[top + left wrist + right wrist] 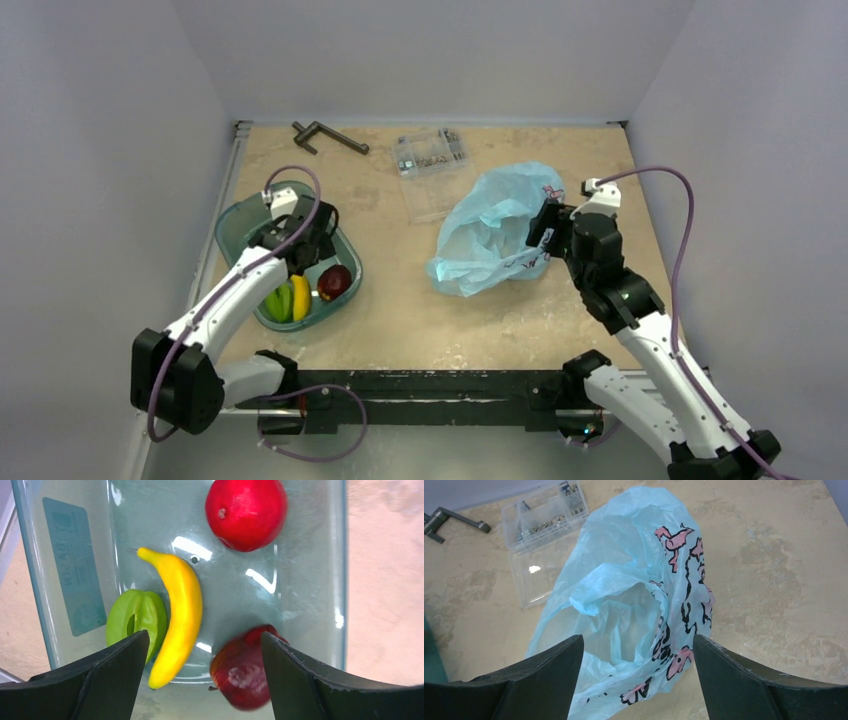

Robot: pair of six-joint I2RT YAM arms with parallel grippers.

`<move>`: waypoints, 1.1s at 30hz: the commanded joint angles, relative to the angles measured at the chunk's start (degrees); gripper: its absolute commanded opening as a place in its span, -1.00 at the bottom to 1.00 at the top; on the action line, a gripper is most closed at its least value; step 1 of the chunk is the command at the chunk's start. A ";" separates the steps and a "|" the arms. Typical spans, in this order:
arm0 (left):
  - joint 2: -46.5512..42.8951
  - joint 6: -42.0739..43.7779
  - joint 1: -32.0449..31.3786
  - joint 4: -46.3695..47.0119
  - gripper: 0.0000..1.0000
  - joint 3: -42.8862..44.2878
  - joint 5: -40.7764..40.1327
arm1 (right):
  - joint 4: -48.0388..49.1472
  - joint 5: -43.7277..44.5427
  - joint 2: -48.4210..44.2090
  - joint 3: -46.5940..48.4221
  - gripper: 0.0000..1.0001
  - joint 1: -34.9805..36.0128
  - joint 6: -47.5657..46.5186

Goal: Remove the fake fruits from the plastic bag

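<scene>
Seen from overhead, the left claw [303, 252] hangs over a teal translucent tub [232, 228] at the 9 o'clock side of the beige, stone-patterned table [400, 310]. A yellow banana [300, 297], a green piece [279, 301] and a red apple [334, 281] lie inside the tub, with the apple at 3 o'clock of the banana. The right claw [543, 226] is held at the 3 o'clock edge of the plastic bag [490, 235], a thin, crumpled, light-blue heap right of the table's centre. Whether the bag is touched cannot be told here. A clear flat parts box [430, 160] is set at 12 o'clock of the table and a dark metal crank [328, 136] at 11 o'clock. In the left wrist view, the matte black fingers are spread wide and released, gripping nothing, with the glossy, smooth fruits below them in the tub. The curved banana is in the middle, and the ridged green piece rests against it at 9 o'clock. Two red fruits are shown: a darker apple [240, 672], blurred, at 5 o'clock beside one finger, and a brighter apple [246, 512], round, at 1 o'clock. In the right wrist view, the jaws are likewise parted wide and empty above the bag. Its wrinkled film is printed with pink and black marks, and its mouth gapes towards the camera.
</scene>
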 commanded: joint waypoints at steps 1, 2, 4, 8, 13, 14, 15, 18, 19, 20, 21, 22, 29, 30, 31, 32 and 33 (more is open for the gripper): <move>-8.11 2.26 0.36 -2.53 0.65 5.52 4.66 | -1.49 -1.50 -2.07 3.99 0.63 0.01 -1.30; -10.08 3.23 0.36 -2.77 0.65 6.40 6.51 | -1.61 -1.76 -2.61 4.31 0.65 0.03 -1.62; -14.56 5.53 0.36 -2.79 0.66 8.74 10.45 | -1.72 -1.99 -3.94 5.06 0.70 0.03 -2.45; -22.52 11.05 0.36 -2.39 0.74 13.89 20.66 | -1.55 -1.95 -7.53 6.24 0.87 -0.01 -4.29; -31.38 15.79 0.36 -1.14 0.85 18.63 29.19 | -2.18 -0.09 -11.61 7.93 0.98 -0.05 -4.94; -32.58 16.22 0.41 -1.32 0.86 19.53 30.11 | -2.74 0.18 -11.97 8.56 0.98 0.01 -4.81; -33.71 16.80 0.37 -1.53 0.87 20.60 30.91 | -3.24 0.45 -12.30 9.21 0.98 0.03 -4.81; -36.22 18.11 0.36 -2.41 0.88 23.10 32.20 | -5.53 2.32 -13.21 11.17 0.98 0.00 -5.12; -36.87 18.39 0.36 -2.84 0.88 23.71 32.34 | -6.18 3.12 -13.44 11.66 0.98 -0.04 -5.36; -37.52 18.79 0.36 -3.15 0.88 24.27 32.37 | -6.73 3.44 -13.83 12.26 0.98 0.01 -5.50; -38.08 19.02 0.36 -3.35 0.89 24.76 32.41 | -7.22 3.51 -14.26 12.78 0.98 0.02 -5.67; -38.58 19.28 0.36 -3.55 0.89 25.25 32.38 | -7.56 3.96 -14.73 13.08 0.98 0.03 -5.95; -40.39 19.80 0.36 -4.53 0.91 27.77 33.28 | -8.21 4.87 -17.36 14.98 0.98 0.01 -6.02; -40.56 19.85 0.37 -4.41 0.91 27.93 33.63 | -8.55 5.06 -17.39 15.76 0.98 -0.04 -5.85; -40.66 19.94 0.36 -4.21 0.91 28.20 33.80 | -8.94 5.11 -17.47 16.49 0.98 -0.04 -5.74; -40.68 20.07 0.36 -4.02 0.91 28.38 33.82 | -9.07 5.18 -17.60 16.95 0.98 -0.02 -5.74; -40.70 20.24 0.36 -3.95 0.91 28.45 33.82 | -9.10 5.34 -17.91 17.34 0.98 -0.03 -5.65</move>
